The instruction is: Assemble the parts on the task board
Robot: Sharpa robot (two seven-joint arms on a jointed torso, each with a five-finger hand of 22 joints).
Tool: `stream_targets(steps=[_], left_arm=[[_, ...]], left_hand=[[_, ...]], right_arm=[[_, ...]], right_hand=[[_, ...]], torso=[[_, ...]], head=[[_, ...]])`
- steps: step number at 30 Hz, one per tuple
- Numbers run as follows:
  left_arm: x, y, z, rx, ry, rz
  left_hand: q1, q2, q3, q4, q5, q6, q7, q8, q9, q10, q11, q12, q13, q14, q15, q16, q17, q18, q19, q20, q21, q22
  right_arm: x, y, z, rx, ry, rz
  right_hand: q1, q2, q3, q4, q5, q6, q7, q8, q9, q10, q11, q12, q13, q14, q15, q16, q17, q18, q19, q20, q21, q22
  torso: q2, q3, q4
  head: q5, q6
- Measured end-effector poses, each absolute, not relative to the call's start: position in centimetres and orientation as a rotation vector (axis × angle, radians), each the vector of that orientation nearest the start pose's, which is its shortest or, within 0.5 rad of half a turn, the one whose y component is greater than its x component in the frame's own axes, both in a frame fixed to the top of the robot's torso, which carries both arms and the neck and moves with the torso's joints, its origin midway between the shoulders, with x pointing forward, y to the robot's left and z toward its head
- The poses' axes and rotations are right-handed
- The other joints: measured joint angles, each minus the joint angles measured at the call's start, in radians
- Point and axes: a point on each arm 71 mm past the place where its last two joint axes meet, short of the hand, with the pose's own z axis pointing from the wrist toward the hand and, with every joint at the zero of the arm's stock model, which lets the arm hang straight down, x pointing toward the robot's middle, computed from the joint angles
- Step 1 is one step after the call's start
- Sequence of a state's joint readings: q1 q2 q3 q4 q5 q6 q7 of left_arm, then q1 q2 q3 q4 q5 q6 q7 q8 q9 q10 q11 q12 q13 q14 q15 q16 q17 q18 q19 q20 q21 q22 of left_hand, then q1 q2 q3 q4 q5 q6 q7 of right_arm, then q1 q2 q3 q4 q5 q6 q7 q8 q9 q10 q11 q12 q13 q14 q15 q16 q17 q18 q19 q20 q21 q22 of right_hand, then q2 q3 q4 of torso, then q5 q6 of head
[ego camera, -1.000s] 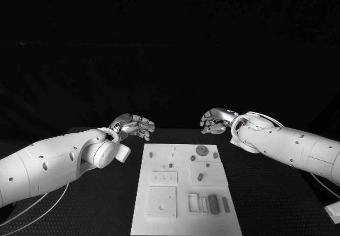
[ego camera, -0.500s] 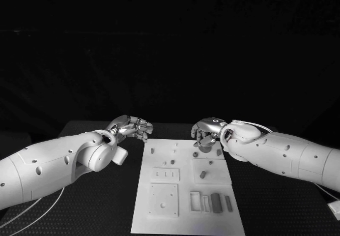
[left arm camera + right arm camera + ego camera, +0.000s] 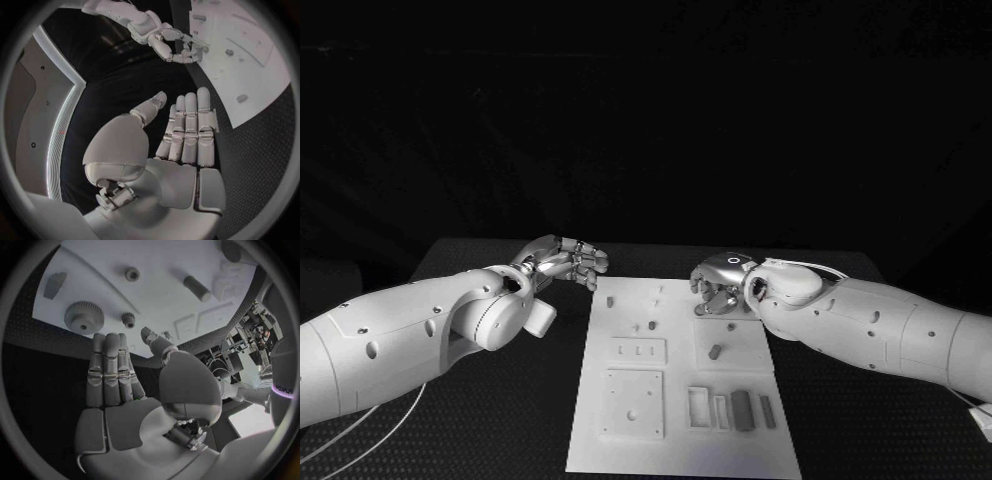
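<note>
The white task board (image 3: 678, 440) lies in the middle of the black table. Small grey parts stand on it: a peg (image 3: 609, 300), another peg (image 3: 651, 325), a short cylinder (image 3: 714, 352) and dark bars (image 3: 743, 408) near the front. My right hand (image 3: 718, 283) is down on the board's far right corner, fingers extended and holding nothing. Just past its fingertips (image 3: 106, 340) lie a large gear (image 3: 83, 316) and a small gear (image 3: 128, 318). My left hand (image 3: 564, 260) hangs off the board's far left corner, holding nothing, fingers (image 3: 190, 115) straight.
Two raised square plates (image 3: 636, 352) (image 3: 633, 402) sit on the board's left half, with a slotted frame (image 3: 697, 408) beside the bars. A white cable (image 3: 372, 425) runs along the table at the left. Black table surface (image 3: 877, 430) flanks the board on both sides.
My right hand has moved left and down onto the board's far right corner, covering the gear in the head view. The left hand has barely shifted. The camera has tilted.
</note>
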State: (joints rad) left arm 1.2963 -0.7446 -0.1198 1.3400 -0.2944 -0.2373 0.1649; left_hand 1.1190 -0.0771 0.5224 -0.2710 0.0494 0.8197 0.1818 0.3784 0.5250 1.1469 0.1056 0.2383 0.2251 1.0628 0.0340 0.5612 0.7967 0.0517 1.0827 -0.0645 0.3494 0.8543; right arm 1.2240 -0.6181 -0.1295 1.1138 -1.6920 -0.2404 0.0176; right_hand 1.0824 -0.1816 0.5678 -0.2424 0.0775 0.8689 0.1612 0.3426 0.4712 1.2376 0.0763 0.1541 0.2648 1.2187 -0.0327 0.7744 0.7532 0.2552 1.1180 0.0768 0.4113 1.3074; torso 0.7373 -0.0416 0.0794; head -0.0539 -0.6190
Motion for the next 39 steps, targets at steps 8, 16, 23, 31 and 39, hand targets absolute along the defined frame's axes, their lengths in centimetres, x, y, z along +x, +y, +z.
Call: stream_targets(steps=[8, 16, 23, 31, 39], left_arm=[[52.8, 21.0, -18.0, -0.839, 1.693, -1.272], [52.7, 21.1, -18.0, -0.839, 1.696, -1.273], [52.7, 21.3, -18.0, -0.842, 1.696, -1.27], [52.7, 21.3, -18.0, -0.842, 1.698, -1.271], [52.7, 21.2, -18.0, -0.841, 1.702, -1.273]], left_hand=[[-0.008, -0.001, 0.0, 0.0, 0.0, 0.0, 0.0, 0.0, 0.001, 0.0, 0.0, -0.004, 0.002, 0.0, 0.0, 0.0, 0.002, 0.003, 0.0, 0.0, 0.0, 0.002], [-0.009, 0.001, 0.002, 0.004, 0.0, 0.0, 0.0, -0.004, 0.002, 0.0, 0.0, -0.004, 0.004, 0.0, 0.0, -0.001, 0.005, 0.003, 0.0, 0.0, 0.0, 0.004], [-0.015, -0.001, 0.001, 0.005, 0.0, 0.0, 0.0, -0.004, 0.003, 0.0, 0.0, -0.008, 0.006, 0.0, 0.0, -0.004, 0.007, 0.003, 0.0, 0.0, 0.0, 0.005], [-0.019, 0.004, -0.002, 0.013, 0.0, 0.0, 0.0, -0.008, 0.004, -0.002, 0.002, -0.012, 0.008, 0.0, 0.0, -0.004, 0.009, 0.003, 0.0, 0.0, 0.0, 0.007], [-0.023, 0.0, 0.001, 0.016, 0.0, 0.0, 0.0, -0.008, 0.004, -0.003, 0.003, -0.012, 0.009, 0.0, 0.0, -0.004, 0.01, 0.004, 0.0, 0.0, 0.0, 0.008]], right_arm=[[54.1, -19.7, -23.1, -0.503, 1.703, 0.396], [54.0, -19.6, -23.5, -0.511, 1.707, 0.392], [54.3, -20.2, -23.8, -0.509, 1.711, 0.368], [54.3, -20.2, -23.8, -0.51, 1.71, 0.364], [54.2, -19.9, -23.8, -0.514, 1.709, 0.371]], right_hand=[[0.0, 0.0, 0.005, -0.005, 0.0, 0.001, 0.001, -0.006, 0.0, -0.039, 0.022, -0.038, -0.021, 0.002, 0.012, 0.002, -0.004, -0.008, 0.0, 0.0, 0.009, 0.001], [0.029, 0.029, 0.019, -0.029, 0.0, 0.015, -0.003, -0.006, 0.002, -0.057, 0.029, -0.067, -0.042, 0.004, 0.022, 0.002, -0.004, -0.008, 0.0, 0.0, 0.017, 0.001], [0.039, 0.039, 0.023, -0.038, 0.0, 0.022, -0.003, -0.006, 0.002, -0.057, 0.029, -0.071, -0.049, 0.005, 0.023, 0.003, -0.003, -0.007, 0.0, 0.0, 0.024, 0.0], [0.043, 0.043, 0.02, -0.041, 0.0, 0.025, -0.006, -0.006, 0.002, -0.057, 0.029, -0.071, -0.052, 0.005, 0.023, 0.004, -0.003, -0.007, 0.0, 0.0, 0.029, 0.0], [0.043, 0.043, 0.02, -0.041, 0.0, 0.03, -0.004, -0.01, 0.002, -0.047, 0.027, -0.071, -0.056, 0.009, 0.019, 0.01, 0.0, -0.007, 0.003, -0.002, 0.04, 0.001]], torso=[[0.005, 0.0001, -0.0005], [0.011, 0.0008, 0.0001], [0.016, 0.0008, 0.0012], [0.021, 0.0007, 0.0008], [0.025, 0.0007, -0.0001]], head=[[0.003, 0.0], [0.004, 0.002], [0.004, 0.0], [0.005, -0.002], [0.006, -0.004]])
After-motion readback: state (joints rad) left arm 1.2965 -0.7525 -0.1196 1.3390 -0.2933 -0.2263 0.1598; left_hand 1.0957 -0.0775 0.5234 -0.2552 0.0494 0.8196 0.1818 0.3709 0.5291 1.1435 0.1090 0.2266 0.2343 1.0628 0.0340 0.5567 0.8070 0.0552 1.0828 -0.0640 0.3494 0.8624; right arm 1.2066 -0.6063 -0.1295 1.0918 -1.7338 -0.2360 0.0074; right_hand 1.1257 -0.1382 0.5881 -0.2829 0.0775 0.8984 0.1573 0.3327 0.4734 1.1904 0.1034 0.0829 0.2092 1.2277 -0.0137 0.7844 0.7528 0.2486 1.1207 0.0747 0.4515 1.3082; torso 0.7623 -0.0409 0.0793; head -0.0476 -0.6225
